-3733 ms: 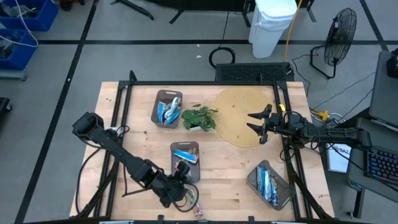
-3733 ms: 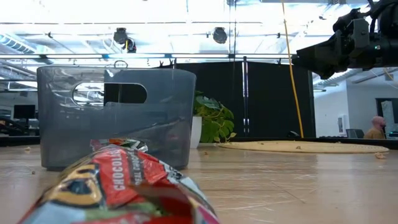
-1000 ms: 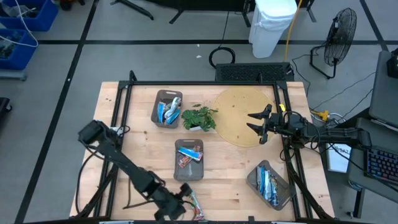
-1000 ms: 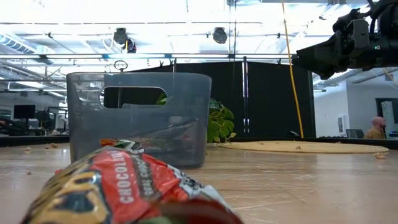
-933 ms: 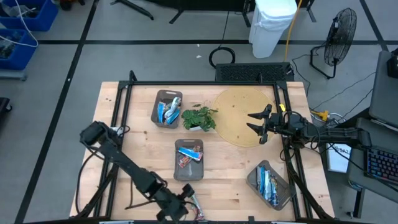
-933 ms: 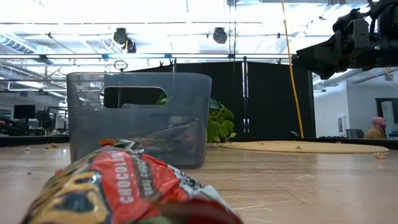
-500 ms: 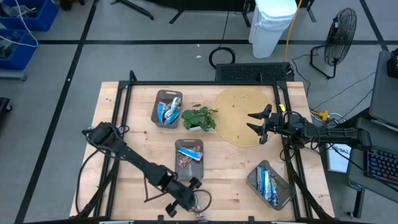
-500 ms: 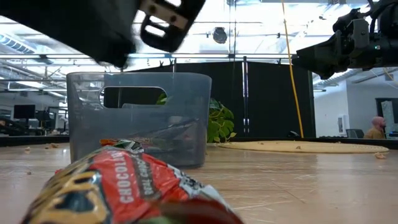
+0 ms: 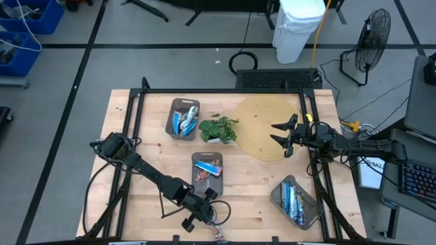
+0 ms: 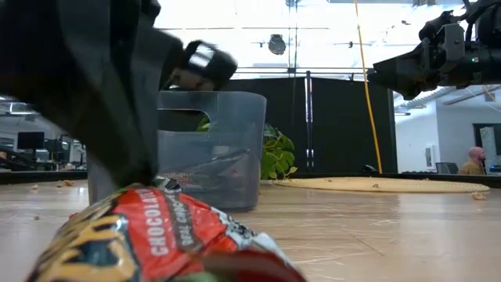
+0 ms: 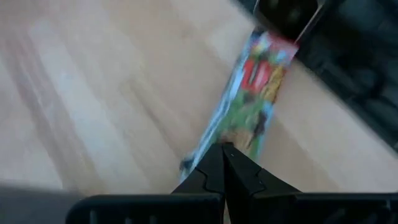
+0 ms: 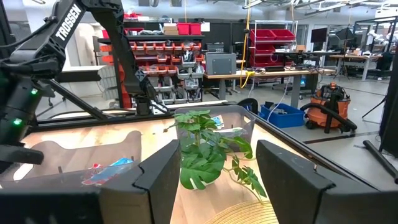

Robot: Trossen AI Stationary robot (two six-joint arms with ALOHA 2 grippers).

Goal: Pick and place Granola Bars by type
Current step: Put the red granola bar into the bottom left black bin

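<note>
A red-multicolour granola bar lies flat on the wood by the table's near edge, and it fills the front of the low view. My left gripper is shut and slants down over the bar's end that lies nearer to it. Three grey trays hold more bars: the far-left tray, the middle tray and the near-right tray. My right gripper hangs open at the round mat's right side, touching nothing. My left gripper's shut fingertips stand over the wrapper's end, slanting down along the bar. I cannot tell whether they touch it. The bar lies flat on the table.
A small leafy plant stands between the far-left tray and the round tan mat. Bare wood lies left of the middle tray. The black frame rails run along the table's sides.
My left gripper has moved a little toward the near edge and come down close over the red bar, closing from part open. In the low view its arm has dropped in from above, in front of the middle tray. The bar has not moved.
</note>
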